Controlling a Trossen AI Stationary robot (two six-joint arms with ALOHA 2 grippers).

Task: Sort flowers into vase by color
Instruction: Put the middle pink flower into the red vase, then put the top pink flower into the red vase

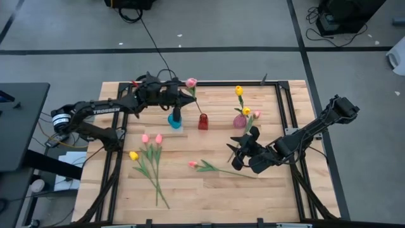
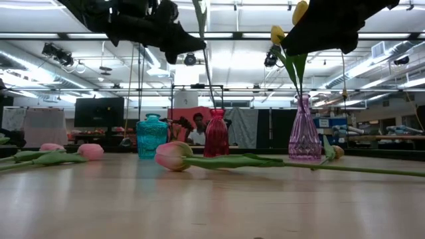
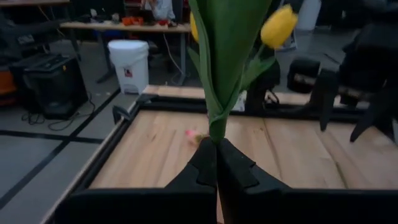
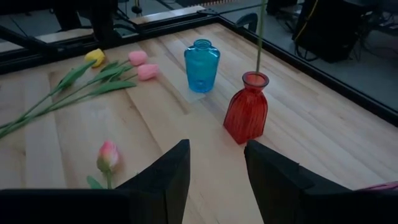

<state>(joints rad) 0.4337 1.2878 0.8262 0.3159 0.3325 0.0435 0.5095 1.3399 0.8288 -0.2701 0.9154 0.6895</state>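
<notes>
Left gripper (image 1: 184, 97) clamped on pink tulip (image 1: 191, 83), stem upright, foot in red vase's mouth, bud uppermost. Right gripper (image 1: 239, 154), fingers apart, empty, above loose pink flower (image 1: 193, 164) lying flat, bud leftward.

My left end effector (image 3: 217, 163) has its two dark fingers pressed together on a green stem (image 3: 219, 124), which rises straight up between them and widens into broad leaves (image 3: 230, 43). Behind the leaves sits a yellow bud (image 3: 278, 26), with another bit of yellow (image 3: 194, 28) at the leaves' other edge. Beyond my fingers lies the wooden desk (image 3: 149, 155), edged by a black frame (image 3: 118, 137). A small pink blur (image 3: 191, 134) on the wood may be a flower. Past the desk stands a white bucket (image 3: 129, 65), and the other arm (image 3: 373, 74) shows dark at the side.
</notes>
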